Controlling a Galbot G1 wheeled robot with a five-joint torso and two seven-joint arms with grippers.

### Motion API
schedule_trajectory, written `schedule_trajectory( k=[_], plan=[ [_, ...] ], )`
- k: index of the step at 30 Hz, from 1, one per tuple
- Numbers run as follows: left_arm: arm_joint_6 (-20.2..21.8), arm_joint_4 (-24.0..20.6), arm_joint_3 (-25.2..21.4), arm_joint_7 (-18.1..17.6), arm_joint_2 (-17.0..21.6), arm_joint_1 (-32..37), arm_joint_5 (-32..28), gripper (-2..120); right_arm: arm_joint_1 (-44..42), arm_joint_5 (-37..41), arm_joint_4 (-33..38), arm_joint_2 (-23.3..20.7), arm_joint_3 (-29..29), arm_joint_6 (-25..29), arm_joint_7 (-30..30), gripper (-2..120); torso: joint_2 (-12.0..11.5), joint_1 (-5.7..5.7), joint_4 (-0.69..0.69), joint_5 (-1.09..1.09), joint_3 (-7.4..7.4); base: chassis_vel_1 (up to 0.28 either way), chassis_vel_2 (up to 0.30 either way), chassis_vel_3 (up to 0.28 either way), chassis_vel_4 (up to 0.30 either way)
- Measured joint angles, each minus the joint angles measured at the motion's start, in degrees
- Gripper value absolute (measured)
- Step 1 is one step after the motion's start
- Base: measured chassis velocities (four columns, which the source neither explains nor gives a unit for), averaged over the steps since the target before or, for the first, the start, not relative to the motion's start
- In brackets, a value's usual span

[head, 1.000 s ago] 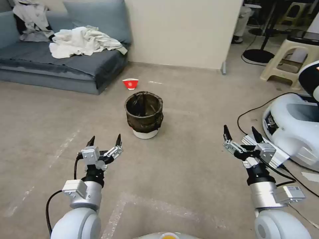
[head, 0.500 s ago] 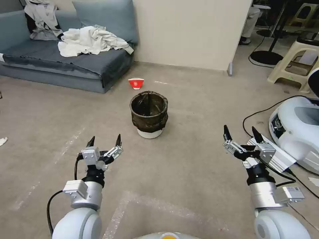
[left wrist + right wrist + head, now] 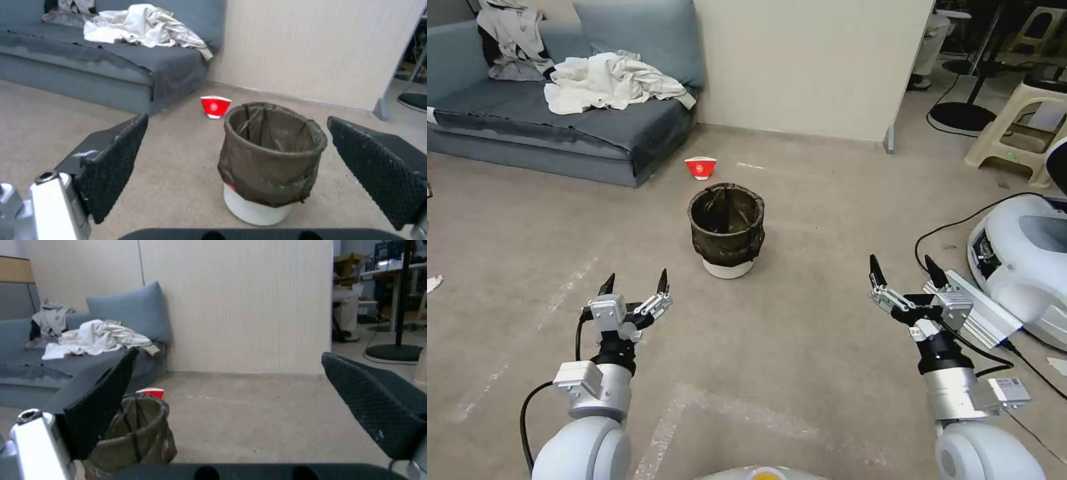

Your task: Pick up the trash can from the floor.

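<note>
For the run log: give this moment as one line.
left gripper: open, free, short of can | right gripper: open, free, short of can | can: upright on floor, untouched

No words or numbers can be read anywhere. The red paper bowl [image 3: 215,106] bears a small round white emblem, too small to make out.
</note>
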Motion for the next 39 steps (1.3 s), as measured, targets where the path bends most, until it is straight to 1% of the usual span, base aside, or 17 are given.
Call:
schedule_trajectory(
  k=[8,9,10,14,15,18,21,22,25,26,28,30,33,35,37,38,39],
  plan=[
    [0.0,0.23,0.05,0.03,0.0,-0.18,-0.05,100,-0.03,0.1,0.05,0.0,-0.02,-0.01,-0.31,100,0.0,0.0,0.01,0.0,0.0,-0.157,0.145,0.156,-0.138],
    [0.0,0.25,0.05,0.04,0.0,-0.22,-0.05,100,-0.07,0.11,0.06,0.0,-0.02,-0.01,-0.36,100,0.0,0.0,0.01,0.02,0.0,-0.203,0.197,0.214,-0.229],
    [0.0,0.3,0.06,0.05,0.02,-0.27,-0.05,100,-0.14,0.11,0.06,0.0,-0.02,0.0,-0.37,100,0.0,0.0,0.0,-0.02,0.0,-0.244,0.2,0.214,-0.255],
    [0.0,0.42,0.06,0.08,0.14,-0.41,-0.14,100,-0.26,0.1,0.05,0.03,-0.03,0.12,-0.55,100,0.0,0.01,0.0,0.02,0.01,-0.239,0.238,0.218,-0.257],
    [0.0,0.47,0.06,0.09,0.22,-0.47,-0.18,100,-0.29,0.1,0.06,0.03,-0.03,0.16,-0.61,100,0.0,0.01,0.0,-0.02,0.01,-0.229,0.227,0.219,-0.2],
    [0.0,0.59,0.04,0.09,0.37,-0.52,-0.29,100,-0.35,0.08,0.06,0.06,-0.06,0.21,-0.7,100,0.0,0.01,0.02,0.01,0.01,-0.19,0.209,0.213,-0.201],
    [0.0,0.81,0.02,0.09,0.58,-0.63,-0.41,100,-0.41,0.07,0.12,0.09,-0.09,0.35,-0.74,100,0.0,0.01,0.01,-0.03,0.01,-0.182,0.187,0.187,-0.191],
    [0.0,0.95,0.02,0.09,0.69,-0.73,-0.51,100,-0.45,0.05,0.16,0.1,-0.09,0.41,-0.74,100,0.0,0.01,-0.01,0.0,0.01,-0.177,0.179,0.171,-0.197],
    [0.02,1.25,0.02,0.09,0.92,-1.04,-0.78,100,-0.52,0.01,0.17,0.1,-0.12,0.48,-0.74,100,0.0,0.01,0.01,0.0,0.01,-0.166,0.189,0.164,-0.165],
    [0.1,1.42,0.02,0.09,1.02,-1.19,-0.89,100,-0.53,-0.06,0.17,0.1,-0.13,0.52,-0.74,100,0.0,0.01,0.01,0.03,0.01,-0.161,0.188,0.169,-0.141],
    [0.28,1.85,0.05,0.09,1.31,-1.65,-1.18,100,-0.47,-0.21,0.06,0.09,-0.18,0.7,-0.66,100,0.0,0.01,0.01,-0.01,0.01,-0.16,0.138,0.16,-0.124],
    [0.44,2.11,0.07,0.09,1.48,-1.93,-1.39,100,-0.38,-0.34,-0.16,0.09,-0.21,1.03,-0.64,100,0.0,0.01,0.01,0.0,0.01,-0.126,0.13,0.101,-0.081],
    [1.27,2.72,0.21,0.05,2.02,-2.71,-2.12,100,-0.22,-0.71,-0.5,0.07,-0.27,1.65,-0.6,100,0.0,0.01,0.01,0.0,0.01,-0.103,0.056,0.063,-0.073],
    [2.81,3.64,0.69,-0.51,3.23,-4.07,-3.13,100,-0.26,-0.92,-0.63,0.05,-0.28,1.91,-0.69,100,0.0,0.01,0.0,0.0,0.01,0.0,0.0,0.0,0.0],
    [6.98,4.85,1.51,-2.11,5.19,-6.8,-5.38,100,-0.35,-0.93,-0.64,0.05,-0.33,1.95,-0.7,100,0.0,0.0,0.0,-0.01,0.0,0.0,0.0,0.0,0.0],
    [6.98,4.85,1.51,-2.11,5.19,-6.8,-5.38,100,-0.35,-0.93,-0.64,0.05,-0.33,1.95,-0.7,100,0.0,0.0,0.0,-0.01,0.0,0.0,0.0,0.0,0.0],
    [8.91,5.41,1.9,-3.23,6.3,-8.12,-6.73,100,-0.33,-0.94,-0.64,0.05,-0.36,1.93,-0.75,100,0.0,0.0,0.0,-0.01,0.0,0.0,0.0,0.0,0.0]
  ],
)
